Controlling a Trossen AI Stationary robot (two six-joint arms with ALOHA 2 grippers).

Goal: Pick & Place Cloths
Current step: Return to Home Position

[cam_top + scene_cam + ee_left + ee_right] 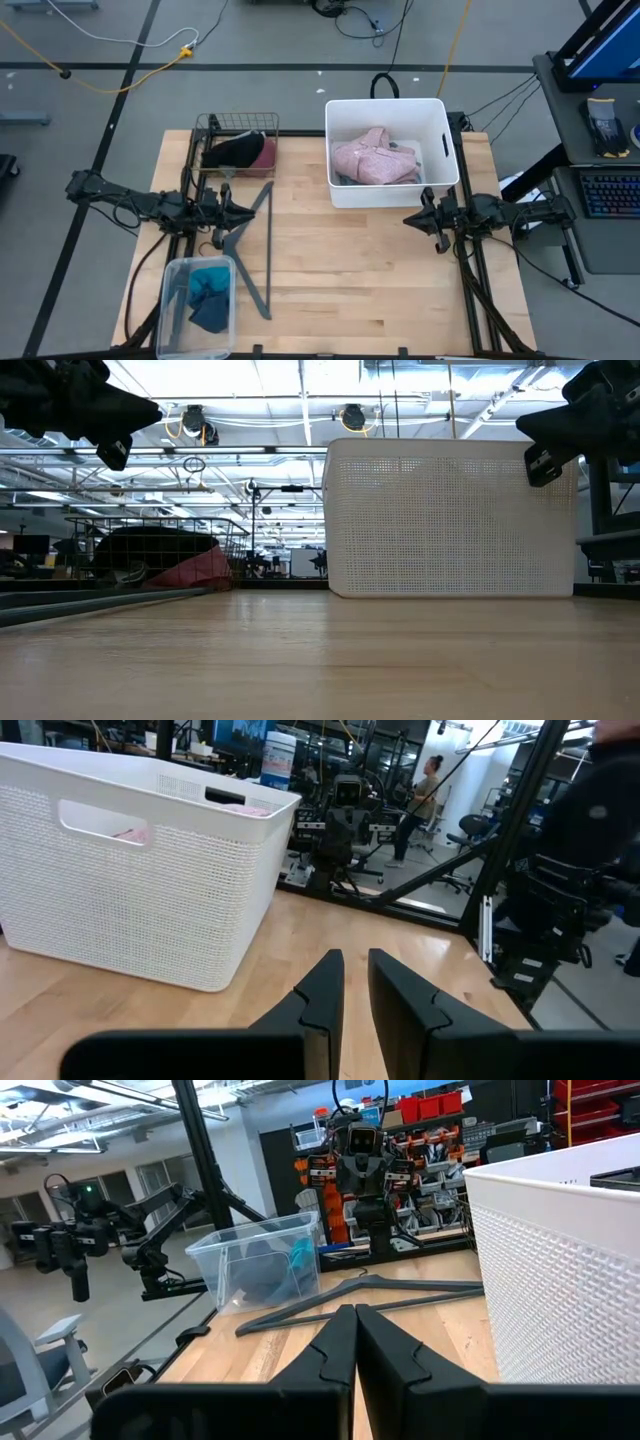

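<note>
Left end effector barely ajar, right end effector closed

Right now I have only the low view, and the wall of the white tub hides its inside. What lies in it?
Observer: A pink shirt lies on top inside the white tub.
Operator: Is any cloth outside my view?
Observer: Yes, teal cloth sits in a clear bin at the near corner on the left arm's side.
Operator: Where are the arms?
Observer: Both wait, holding nothing: left gripper near the wire basket, right gripper near the tub's corner.
</note>
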